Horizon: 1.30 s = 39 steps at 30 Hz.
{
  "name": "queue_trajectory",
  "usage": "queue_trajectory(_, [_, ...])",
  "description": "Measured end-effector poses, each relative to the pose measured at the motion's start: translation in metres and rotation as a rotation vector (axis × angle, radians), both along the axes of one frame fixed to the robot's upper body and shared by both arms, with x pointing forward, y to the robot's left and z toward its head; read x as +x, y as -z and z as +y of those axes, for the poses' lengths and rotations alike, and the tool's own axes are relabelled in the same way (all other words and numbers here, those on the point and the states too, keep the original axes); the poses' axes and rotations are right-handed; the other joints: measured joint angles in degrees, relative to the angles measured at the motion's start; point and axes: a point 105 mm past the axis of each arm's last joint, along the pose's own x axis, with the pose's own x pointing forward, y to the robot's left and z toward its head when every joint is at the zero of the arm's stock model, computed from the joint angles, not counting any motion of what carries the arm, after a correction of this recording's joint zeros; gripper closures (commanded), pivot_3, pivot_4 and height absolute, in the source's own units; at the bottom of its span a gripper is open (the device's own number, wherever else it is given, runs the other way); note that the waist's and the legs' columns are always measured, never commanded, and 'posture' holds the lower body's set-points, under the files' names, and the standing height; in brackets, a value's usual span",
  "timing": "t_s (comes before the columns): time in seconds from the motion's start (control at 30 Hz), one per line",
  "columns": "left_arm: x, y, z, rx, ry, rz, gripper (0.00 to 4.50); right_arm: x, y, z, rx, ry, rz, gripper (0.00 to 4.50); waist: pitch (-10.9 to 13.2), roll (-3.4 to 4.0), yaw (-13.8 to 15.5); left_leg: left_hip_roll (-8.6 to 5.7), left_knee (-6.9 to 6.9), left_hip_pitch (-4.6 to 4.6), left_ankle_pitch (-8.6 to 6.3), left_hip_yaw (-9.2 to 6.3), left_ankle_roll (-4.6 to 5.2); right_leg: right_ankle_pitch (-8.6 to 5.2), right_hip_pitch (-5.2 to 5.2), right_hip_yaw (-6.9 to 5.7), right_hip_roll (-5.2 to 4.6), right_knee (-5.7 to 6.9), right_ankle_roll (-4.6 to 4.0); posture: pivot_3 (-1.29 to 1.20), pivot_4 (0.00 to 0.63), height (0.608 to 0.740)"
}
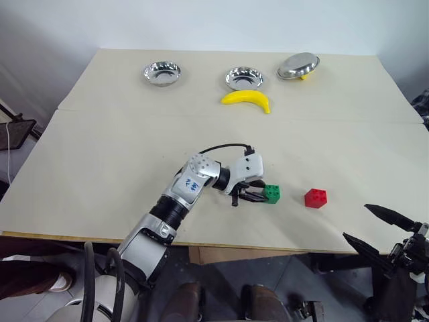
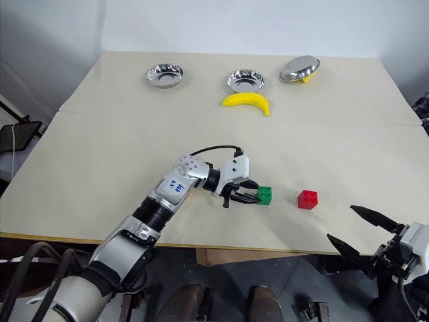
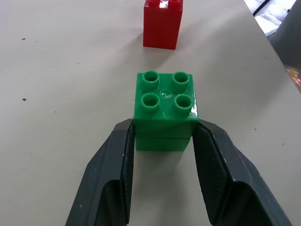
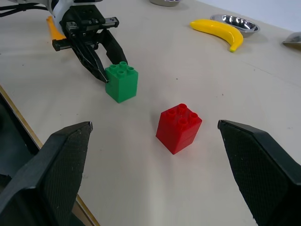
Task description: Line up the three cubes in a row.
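Observation:
The green cube (image 1: 273, 193) stands on the table near its front edge, studs up. My left gripper (image 1: 258, 195) is shut on it, one black finger (image 3: 117, 165) against each side. The red cube (image 1: 316, 197) stands upright a short way to the green cube's right, apart from it. My right gripper (image 2: 340, 222) hangs open over the table's front right part, pointing toward the red cube (image 4: 179, 127), with nothing between its fingers. An orange sliver (image 4: 52, 29) peeks from behind the left wrist; I cannot tell whether it is the orange cube.
A yellow banana (image 1: 247, 99) lies at the back centre. Behind it are two upright steel bowls (image 1: 161, 72) (image 1: 244, 78), and a third bowl (image 1: 298, 66) rests tilted at the back right. The table's front edge (image 1: 268, 248) runs just below the cubes.

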Motion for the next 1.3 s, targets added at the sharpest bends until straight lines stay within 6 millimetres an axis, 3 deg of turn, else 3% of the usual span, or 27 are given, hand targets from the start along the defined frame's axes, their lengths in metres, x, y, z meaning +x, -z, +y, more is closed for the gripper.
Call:
queue_trajectory(0.07, [0.000,0.000,0.000,0.000,0.001,-0.001,3.03,0.000,0.001,-0.001,0.000,-0.001,0.004,0.00,0.00,0.01,0.00,0.00,0.00,0.01,0.00,0.00,0.00,0.00,0.00,0.00,0.00,0.00,0.00,0.00,0.150,0.740])
queue_trajectory(0.3, [0.005,0.007,0.008,0.006,-0.032,0.016,0.84,0.002,0.005,-0.002,0.011,-0.005,0.012,0.00,0.00,0.01,-0.22,0.01,-0.02,-0.10,0.01,0.02,-0.02,0.00,-0.15,0.02,0.00,0.23,0.00,0.00,0.150,0.740])
queue_trajectory(0.47, [0.008,-0.012,0.028,-0.053,0.006,-0.028,0.84,0.008,0.003,0.000,0.014,-0.022,-0.003,0.00,0.00,0.00,-0.42,0.02,-0.02,-0.09,0.03,0.02,-0.05,0.00,-0.16,0.02,0.00,0.20,0.00,0.00,0.150,0.740])
queue_trajectory(0.63, [0.005,-0.053,0.065,-0.179,0.080,-0.087,0.84,0.015,0.007,0.002,0.029,-0.049,0.010,0.00,-0.01,0.03,-1.11,0.04,-0.03,-0.09,0.03,0.01,-0.05,0.00,-0.13,-0.01,-0.01,0.22,0.00,0.00,0.150,0.740])
queue_trajectory(0.67, [0.003,-0.058,0.069,-0.193,0.095,-0.095,0.67,0.016,0.007,0.003,0.028,-0.053,0.009,0.00,-0.02,0.03,-1.22,0.04,-0.03,-0.11,0.03,0.01,-0.05,0.00,-0.14,0.00,-0.03,0.22,0.00,0.00,0.150,0.740])
queue_trajectory(0.77, [0.000,-0.086,0.116,-0.286,0.108,-0.155,0.11,0.027,0.003,0.006,0.029,-0.093,0.009,0.00,-0.03,0.06,-1.94,0.09,-0.04,-0.06,0.03,0.01,-0.06,0.00,-0.16,0.00,-0.03,0.24,-0.01,0.00,0.150,0.740])
queue_trajectory(0.87, [0.003,-0.096,0.162,-0.304,0.007,-0.230,0.05,0.032,0.004,0.007,0.031,-0.115,0.016,0.00,-0.04,0.07,-2.28,0.15,-0.11,-0.04,0.03,-0.02,-0.10,0.00,-0.16,-0.05,-0.01,0.25,-0.03,0.00,0.150,0.740])
queue_trajectory(1.07, [-0.020,-0.057,0.259,-0.325,-0.399,-0.194,0.05,0.042,-0.002,0.017,0.047,-0.207,0.063,0.00,-0.04,0.07,-3.05,0.19,-0.14,-0.10,0.00,-0.07,-0.09,0.01,-0.24,0.06,-0.11,0.22,-0.04,0.00,0.150,0.740])
queue_trajectory(1.23, [-0.066,-0.020,0.319,-0.344,-0.768,-0.168,0.05,0.045,-0.006,0.026,0.040,-0.269,0.045,0.00,-0.04,0.05,-2.78,0.21,-0.15,-0.05,-0.06,-0.14,-0.09,0.02,-0.09,0.10,-0.15,-0.03,-0.06,0.00,0.150,0.740])
queue_trajectory(1.3, [-0.088,-0.006,0.332,-0.349,-0.878,-0.148,0.05,0.045,-0.008,0.027,0.026,-0.287,0.030,0.00,-0.03,0.05,-2.43,0.20,-0.15,-0.01,-0.08,-0.15,-0.08,0.03,-0.02,0.12,-0.18,-0.18,-0.08,0.00,0.150,0.740])
